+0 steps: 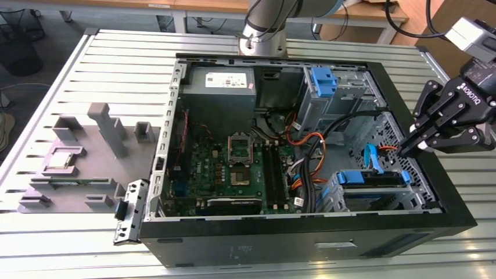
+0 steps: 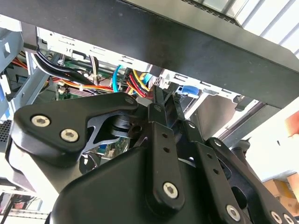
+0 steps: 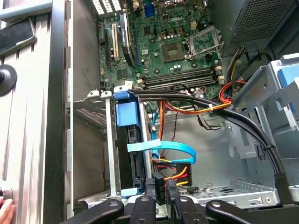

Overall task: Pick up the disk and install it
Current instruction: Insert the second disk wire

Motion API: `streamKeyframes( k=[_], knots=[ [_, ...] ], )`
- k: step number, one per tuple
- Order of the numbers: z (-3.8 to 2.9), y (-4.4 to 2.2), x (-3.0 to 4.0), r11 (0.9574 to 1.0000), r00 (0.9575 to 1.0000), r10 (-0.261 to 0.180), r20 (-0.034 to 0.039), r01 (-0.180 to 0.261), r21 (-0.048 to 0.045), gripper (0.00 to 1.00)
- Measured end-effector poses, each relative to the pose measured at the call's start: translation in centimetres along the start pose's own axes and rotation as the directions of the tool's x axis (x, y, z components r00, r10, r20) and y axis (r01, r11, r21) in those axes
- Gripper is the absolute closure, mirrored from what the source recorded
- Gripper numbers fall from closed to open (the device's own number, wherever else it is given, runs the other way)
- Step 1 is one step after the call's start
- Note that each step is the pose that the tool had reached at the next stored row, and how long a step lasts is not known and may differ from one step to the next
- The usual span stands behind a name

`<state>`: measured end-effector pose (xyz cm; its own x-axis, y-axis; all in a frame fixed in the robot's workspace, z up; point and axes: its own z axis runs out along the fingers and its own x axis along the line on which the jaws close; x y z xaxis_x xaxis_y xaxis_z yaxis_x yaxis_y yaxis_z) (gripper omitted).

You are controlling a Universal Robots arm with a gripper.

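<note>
In the exterior view, the open case [image 1: 310, 157] lies on the slatted surface [image 1: 116, 75]. The disk [image 1: 370, 185] in its blue carrier sits in the drive cage at the case's near right corner, so seating looks largely done. The pincer [image 1: 409, 146] hangs just above and to the exterior view's right of it, fingers close together and holding the black plug on the red, orange and yellow wires.

In the second wrist view, the pincer [image 2: 164, 103] points at cables [image 2: 135, 81] under the case wall.

In the first wrist view, the disk [image 3: 130, 140] stands on edge in the cage, the narrow pincer [image 3: 160, 186] at its end near the connector [image 3: 161, 179]. Whether that plug is fully home cannot be told.
</note>
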<state>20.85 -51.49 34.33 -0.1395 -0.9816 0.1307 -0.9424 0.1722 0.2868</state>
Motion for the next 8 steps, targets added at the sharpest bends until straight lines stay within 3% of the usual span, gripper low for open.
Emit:
streamKeyframes(
  k=[8],
  knots=[
    [0.00, 0.00, 0.00, 1.0000, 1.0000, 0.000, -0.0008, 0.000, 0.0001, 0.83]
  ],
)
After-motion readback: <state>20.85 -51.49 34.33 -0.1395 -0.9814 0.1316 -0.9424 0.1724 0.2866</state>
